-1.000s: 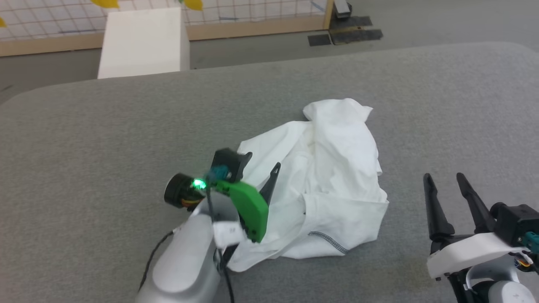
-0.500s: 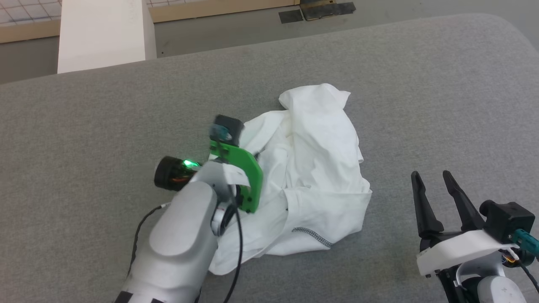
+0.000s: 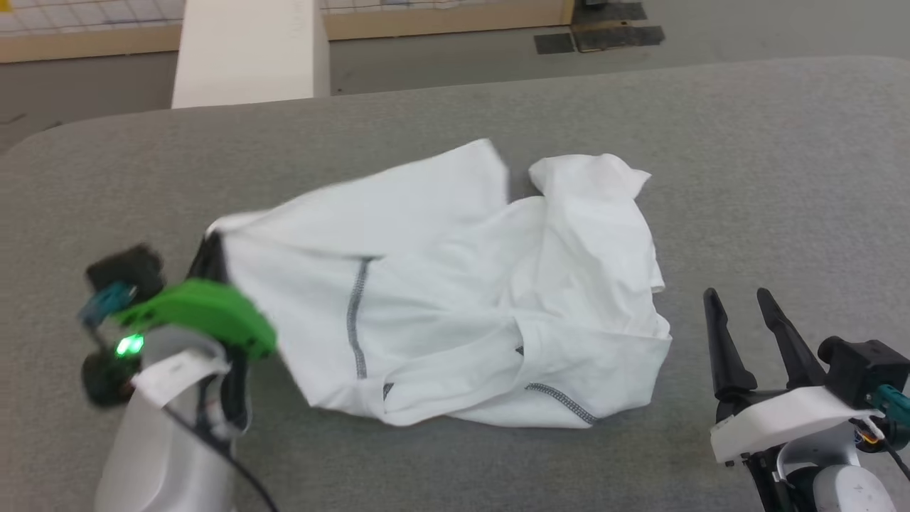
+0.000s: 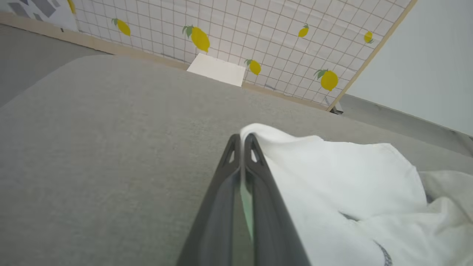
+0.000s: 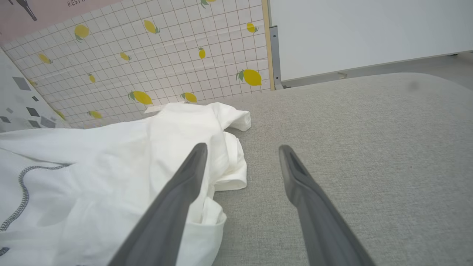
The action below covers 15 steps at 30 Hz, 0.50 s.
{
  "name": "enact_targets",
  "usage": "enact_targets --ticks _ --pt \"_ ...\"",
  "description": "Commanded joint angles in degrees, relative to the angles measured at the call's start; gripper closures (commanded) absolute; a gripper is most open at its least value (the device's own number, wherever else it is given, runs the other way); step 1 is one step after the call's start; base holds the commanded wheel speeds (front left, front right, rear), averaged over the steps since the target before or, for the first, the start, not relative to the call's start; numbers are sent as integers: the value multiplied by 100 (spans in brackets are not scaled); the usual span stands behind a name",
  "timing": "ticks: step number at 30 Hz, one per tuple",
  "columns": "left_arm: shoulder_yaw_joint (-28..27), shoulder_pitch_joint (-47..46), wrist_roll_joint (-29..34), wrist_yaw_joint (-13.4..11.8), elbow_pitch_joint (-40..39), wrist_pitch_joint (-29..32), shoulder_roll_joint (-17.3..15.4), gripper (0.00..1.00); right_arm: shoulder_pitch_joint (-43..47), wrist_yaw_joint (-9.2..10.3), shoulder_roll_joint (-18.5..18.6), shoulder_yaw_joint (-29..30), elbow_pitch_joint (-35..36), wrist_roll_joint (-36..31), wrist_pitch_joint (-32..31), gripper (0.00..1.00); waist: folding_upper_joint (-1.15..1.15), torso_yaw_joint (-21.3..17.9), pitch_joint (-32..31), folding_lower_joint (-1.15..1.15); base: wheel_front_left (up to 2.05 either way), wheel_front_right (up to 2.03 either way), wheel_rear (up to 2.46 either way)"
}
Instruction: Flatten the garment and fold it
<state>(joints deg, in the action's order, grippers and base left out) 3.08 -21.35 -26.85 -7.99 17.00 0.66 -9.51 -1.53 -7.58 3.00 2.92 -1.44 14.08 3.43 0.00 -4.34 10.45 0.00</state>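
Garment (image 3: 455, 299) edge pinched in left gripper (image 4: 242, 141), fingers pressed tight together, likely on the cloth, though blurry in head view. White cloth spread partly flat across middle of grey table (image 3: 711, 107), right part bunched up. Right gripper (image 3: 737, 299) near bunched part, fingers apart, holding nothing. White box (image 3: 249, 57) beyond table.

Grey felt table (image 3: 711, 142); lemon-print grid wall (image 5: 166, 55); white box (image 3: 249, 57).

The garment (image 3: 441, 284) lay mid-frame on the table (image 3: 746, 142), left gripper (image 3: 206, 256) at its left edge, right gripper (image 3: 737, 299) lower right
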Motion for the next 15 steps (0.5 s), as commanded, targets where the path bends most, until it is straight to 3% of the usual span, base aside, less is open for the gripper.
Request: enact_targets --ticks 1,6,7,8,9,15 --pt "-147 341 -72 -119 -73 -23 -81 100 -70 9 -12 -10 17 -36 -63 0 0 234 -74 0 0 0 0" --pt "-429 1210 -281 -373 -178 73 -46 100 27 9 -13 -7 -66 -32 -550 0 0 486 -98 0 0 0 0" --pt "-422 1317 -310 -384 -172 102 -8 82 46 9 -13 -17 -86 -31 -668 0 0 520 -102 0 0 0 0" --pt "-413 1427 -371 -368 -182 101 68 15 69 9 -13 -17 -105 -29 -816 0 0 565 -110 0 0 0 0" --pt "-401 1497 -428 -322 -211 58 137 0 93 9 -13 -13 -131 -8 -962 0 0 596 -116 0 0 0 0" --pt "-251 1665 -362 130 -432 -1048 333 0 101 9 -13 4 -207 11 -1942 0 0 722 -73 0 0 0 0"
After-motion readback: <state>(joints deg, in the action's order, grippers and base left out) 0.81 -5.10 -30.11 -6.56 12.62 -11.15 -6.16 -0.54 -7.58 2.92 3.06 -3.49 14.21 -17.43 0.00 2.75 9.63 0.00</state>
